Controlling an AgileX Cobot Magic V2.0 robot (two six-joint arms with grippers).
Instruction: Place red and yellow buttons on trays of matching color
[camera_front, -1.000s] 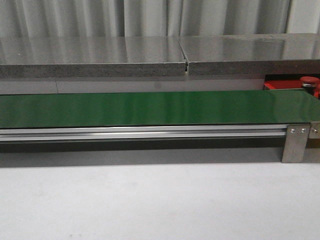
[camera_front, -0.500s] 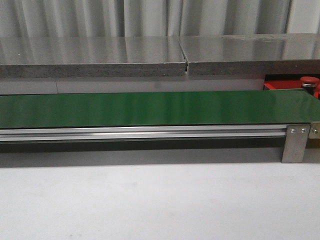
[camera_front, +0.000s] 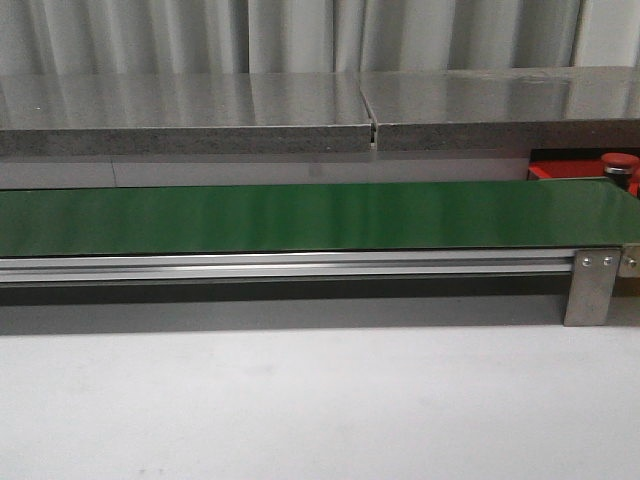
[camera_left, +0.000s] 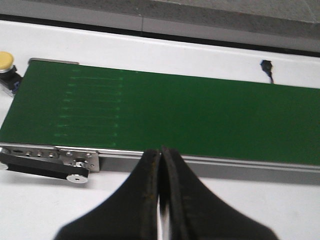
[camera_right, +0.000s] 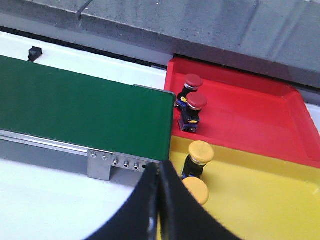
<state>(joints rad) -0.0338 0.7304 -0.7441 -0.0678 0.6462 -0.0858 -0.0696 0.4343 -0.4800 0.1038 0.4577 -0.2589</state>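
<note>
Just short of the green belt (camera_right: 85, 107) the right hand (camera_right: 159, 200) hangs pinched shut, empty, as does the left hand (camera_left: 160, 185). Beyond the belt's end, two red buttons (camera_right: 196, 102) stand in the red tray (camera_right: 250, 115), two yellow buttons (camera_right: 201, 152) in the yellow tray (camera_right: 270, 200). Buttons look light, rigid, glossy-capped; grip the narrower body.

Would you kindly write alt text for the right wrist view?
Two red buttons stand in a red tray and two yellow buttons in a yellow tray, past the end of an empty green belt. The right gripper sits shut in the foreground.
</note>
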